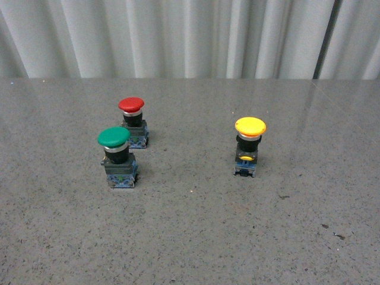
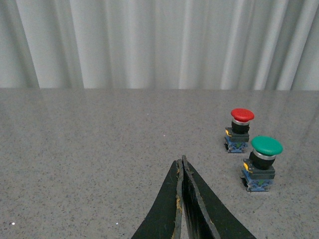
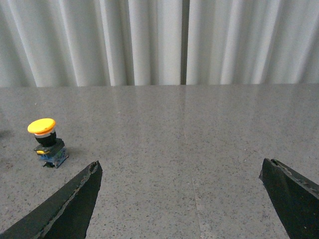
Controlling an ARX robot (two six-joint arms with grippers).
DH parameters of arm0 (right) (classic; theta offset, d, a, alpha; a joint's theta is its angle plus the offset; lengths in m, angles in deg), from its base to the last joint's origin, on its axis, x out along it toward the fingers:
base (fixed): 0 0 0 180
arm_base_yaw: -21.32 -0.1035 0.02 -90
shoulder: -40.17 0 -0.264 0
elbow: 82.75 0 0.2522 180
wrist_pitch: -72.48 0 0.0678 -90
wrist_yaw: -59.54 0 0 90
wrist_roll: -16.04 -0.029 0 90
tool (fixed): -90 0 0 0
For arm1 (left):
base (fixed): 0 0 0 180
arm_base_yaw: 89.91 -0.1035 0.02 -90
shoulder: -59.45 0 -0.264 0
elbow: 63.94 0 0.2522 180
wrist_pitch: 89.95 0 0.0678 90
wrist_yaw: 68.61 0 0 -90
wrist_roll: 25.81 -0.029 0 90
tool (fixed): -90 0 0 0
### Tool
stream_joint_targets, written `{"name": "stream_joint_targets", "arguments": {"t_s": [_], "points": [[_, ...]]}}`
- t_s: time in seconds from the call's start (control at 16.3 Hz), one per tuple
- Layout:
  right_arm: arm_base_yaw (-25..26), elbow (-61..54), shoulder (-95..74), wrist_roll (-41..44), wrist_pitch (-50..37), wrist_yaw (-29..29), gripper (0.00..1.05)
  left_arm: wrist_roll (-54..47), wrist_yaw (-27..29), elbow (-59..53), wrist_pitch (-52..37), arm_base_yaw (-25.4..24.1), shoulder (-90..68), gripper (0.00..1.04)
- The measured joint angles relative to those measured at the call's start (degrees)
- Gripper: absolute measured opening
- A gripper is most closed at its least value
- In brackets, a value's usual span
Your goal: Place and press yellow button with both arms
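The yellow button (image 1: 250, 145) stands upright on the table (image 1: 190, 237), untouched, at 3 o'clock of the green button (image 1: 117, 157) and red button (image 1: 133, 122). Right fingers (image 3: 75, 204) are spread wide, likely readied to take it; left fingers (image 2: 167, 214) are pressed together, suited to pressing.

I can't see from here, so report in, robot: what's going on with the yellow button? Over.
Left gripper shut, empty. Right gripper open, empty. Yellow button upright, untouched. Green button, red button apart, not blocking.
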Motion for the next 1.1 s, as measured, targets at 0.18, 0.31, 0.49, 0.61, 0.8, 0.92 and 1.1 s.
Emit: {"name": "stream_joint_targets", "arguments": {"t_s": [0.18,0.31,0.49,0.61,0.8,0.92,1.1], "points": [[0.0,0.0,0.0,0.0,0.0,0.0,0.98,0.0,0.0,0.0,2.7,0.0,2.7,0.02],[0.0,0.0,0.0,0.0,0.0,0.0,0.98,0.0,0.0,0.1,9.0,0.0,7.0,0.02],[0.0,0.0,0.0,0.0,0.0,0.0,0.98,0.0,0.0,0.0,13.9,0.0,12.7,0.02],[0.0,0.0,0.0,0.0,0.1,0.0,0.98,0.0,0.0,0.0,13.1,0.0,12.7,0.02],[0.0,0.0,0.0,0.0,0.0,0.0,0.98,0.0,0.0,0.0,13.4,0.0,12.7,0.11],[0.0,0.0,0.0,0.0,0.0,0.0,0.98,0.0,0.0,0.0,13.4,0.0,12.7,0.56],[0.0,0.0,0.0,0.0,0.0,0.0,0.98,0.0,0.0,0.0,13.4,0.0,12.7,0.84]]}}
